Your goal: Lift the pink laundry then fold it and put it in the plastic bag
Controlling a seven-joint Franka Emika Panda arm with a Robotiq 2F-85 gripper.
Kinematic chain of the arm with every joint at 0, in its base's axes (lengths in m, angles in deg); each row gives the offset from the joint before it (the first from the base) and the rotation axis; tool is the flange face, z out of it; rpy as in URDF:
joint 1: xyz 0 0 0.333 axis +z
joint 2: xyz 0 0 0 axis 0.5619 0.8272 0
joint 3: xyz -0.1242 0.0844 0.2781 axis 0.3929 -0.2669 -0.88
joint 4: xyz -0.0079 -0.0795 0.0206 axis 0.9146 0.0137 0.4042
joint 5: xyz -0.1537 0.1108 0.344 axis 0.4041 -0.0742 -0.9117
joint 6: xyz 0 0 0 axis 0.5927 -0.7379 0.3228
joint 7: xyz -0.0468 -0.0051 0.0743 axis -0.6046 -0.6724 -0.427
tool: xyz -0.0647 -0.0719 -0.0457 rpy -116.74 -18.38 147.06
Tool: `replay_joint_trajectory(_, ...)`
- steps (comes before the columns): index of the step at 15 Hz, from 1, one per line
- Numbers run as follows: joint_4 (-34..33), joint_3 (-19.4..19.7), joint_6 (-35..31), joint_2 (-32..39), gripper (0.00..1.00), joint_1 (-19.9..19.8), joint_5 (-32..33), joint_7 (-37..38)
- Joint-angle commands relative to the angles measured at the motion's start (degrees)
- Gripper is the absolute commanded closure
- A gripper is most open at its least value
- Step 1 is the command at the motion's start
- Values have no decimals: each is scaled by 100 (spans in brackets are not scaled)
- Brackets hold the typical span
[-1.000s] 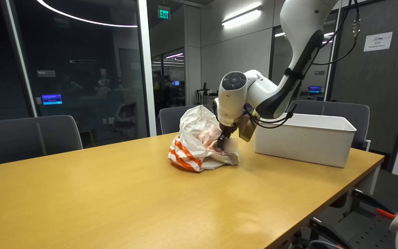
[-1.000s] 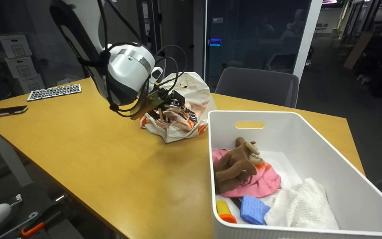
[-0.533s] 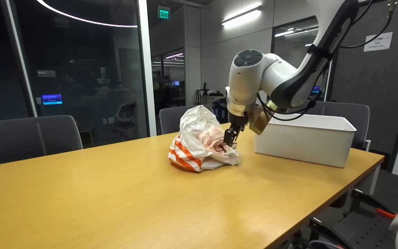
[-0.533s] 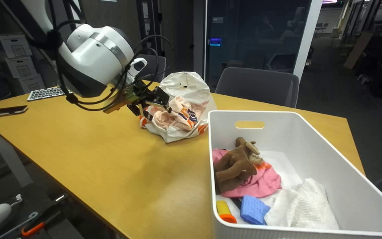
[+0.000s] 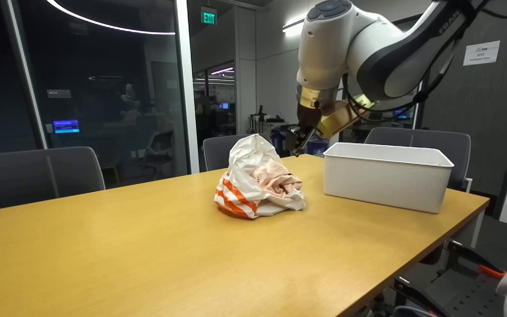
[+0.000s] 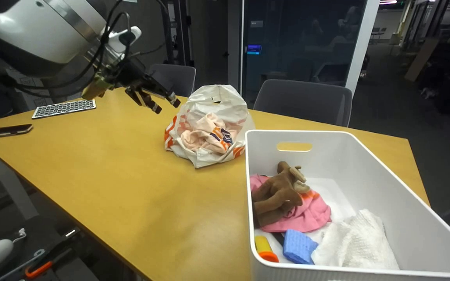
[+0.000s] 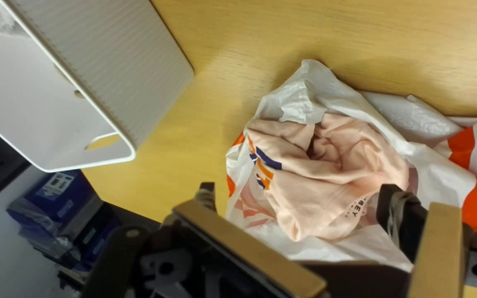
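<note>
- Orange-striped plastic bag (image 5: 244, 180): on wooden table (image 5: 148, 246), mouth open.
- Pale pink printed laundry (image 7: 325, 176): bunched up inside bag.
- Robotiq gripper (image 6: 166, 105): spread wide, grasping nothing, higher than bag, apart from it.
- Ribbed white bin (image 5: 381, 180): near bag.
- Keyboard (image 6: 65, 108): well apart from bag.

Green sign (image 5: 208, 17) is reading EXIT; robot arm (image 5: 381, 48) is showing FRAN; pink laundry (image 7: 325, 178) is bearing BEY. Posted sheet (image 5: 482, 53): print too small.
</note>
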Motion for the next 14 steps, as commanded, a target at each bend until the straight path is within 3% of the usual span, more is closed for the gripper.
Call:
replay_joint_trajectory(1,211,12,693,-889,0,276,-828,-34)
replay_joint_trajectory(5,236,153,871,-1139,0,419,-1803,-772)
replay_joint_trajectory(6,114,-53,888,-942,0,244,-1443,-365)
replay_joint_trajectory(14,189,-30,878,-1009,0,236,-1736,-660)
